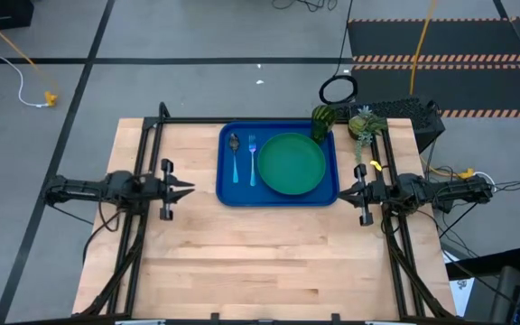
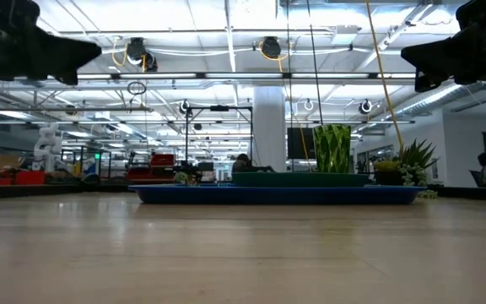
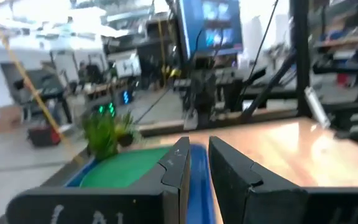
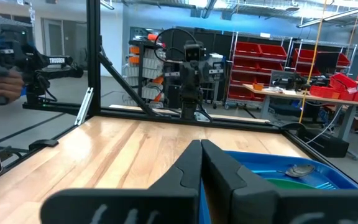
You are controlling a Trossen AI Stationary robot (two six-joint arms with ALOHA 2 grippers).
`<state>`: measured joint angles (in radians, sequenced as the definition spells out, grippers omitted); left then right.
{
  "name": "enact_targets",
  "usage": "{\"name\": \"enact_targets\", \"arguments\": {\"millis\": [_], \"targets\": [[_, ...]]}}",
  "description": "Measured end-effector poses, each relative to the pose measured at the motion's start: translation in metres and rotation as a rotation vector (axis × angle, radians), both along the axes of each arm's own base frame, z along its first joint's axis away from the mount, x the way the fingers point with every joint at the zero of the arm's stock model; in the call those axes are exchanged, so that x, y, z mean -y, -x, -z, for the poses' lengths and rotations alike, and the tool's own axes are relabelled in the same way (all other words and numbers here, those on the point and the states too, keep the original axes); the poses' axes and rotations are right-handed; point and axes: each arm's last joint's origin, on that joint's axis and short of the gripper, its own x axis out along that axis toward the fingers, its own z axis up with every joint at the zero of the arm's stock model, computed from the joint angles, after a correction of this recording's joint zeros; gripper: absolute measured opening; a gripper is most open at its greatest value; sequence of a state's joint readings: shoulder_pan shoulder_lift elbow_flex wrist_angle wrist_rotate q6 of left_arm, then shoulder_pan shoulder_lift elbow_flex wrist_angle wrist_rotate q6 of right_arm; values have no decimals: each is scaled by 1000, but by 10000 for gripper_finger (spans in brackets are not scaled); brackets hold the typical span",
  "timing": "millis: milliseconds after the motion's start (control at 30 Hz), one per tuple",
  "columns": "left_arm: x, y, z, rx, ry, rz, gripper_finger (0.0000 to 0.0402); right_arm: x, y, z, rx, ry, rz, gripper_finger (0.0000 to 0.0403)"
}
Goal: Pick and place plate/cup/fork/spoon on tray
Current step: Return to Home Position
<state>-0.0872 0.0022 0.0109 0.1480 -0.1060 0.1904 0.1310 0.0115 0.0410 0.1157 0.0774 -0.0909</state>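
Note:
The blue tray [image 1: 278, 197] lies mid-table toward the far edge. On it lie the green plate [image 1: 292, 164] at its right half, the all-blue fork [image 1: 253, 159] and the spoon [image 1: 234, 150] at its left. The green cup [image 1: 321, 122] stands upright at the tray's far right corner, and also shows in the low view [image 2: 332, 149]. My left gripper [image 1: 190, 190] hovers left of the tray, empty, its fingers a narrow gap apart [image 3: 199, 168]. My right gripper [image 1: 343, 192] hovers at the tray's right edge, shut and empty [image 4: 201, 163].
A potted green succulent plant [image 1: 362, 126] stands just right of the tray's far right corner. A black box [image 1: 404, 113] sits at the table's far right. Bare wood fills the table's near half [image 1: 269, 262]. Black frame rails run along both sides.

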Motion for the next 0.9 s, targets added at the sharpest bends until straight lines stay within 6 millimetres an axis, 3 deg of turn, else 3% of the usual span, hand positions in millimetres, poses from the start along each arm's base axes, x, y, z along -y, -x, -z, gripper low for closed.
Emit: {"name": "enact_targets", "arguments": {"millis": [333, 900], "targets": [[0, -2, 12, -131, 22, 8, 65, 0, 0, 0, 0, 0, 0, 0], [0, -2, 11, -112, 9, 9, 65, 0, 0, 0, 0, 0, 0, 0]]}}
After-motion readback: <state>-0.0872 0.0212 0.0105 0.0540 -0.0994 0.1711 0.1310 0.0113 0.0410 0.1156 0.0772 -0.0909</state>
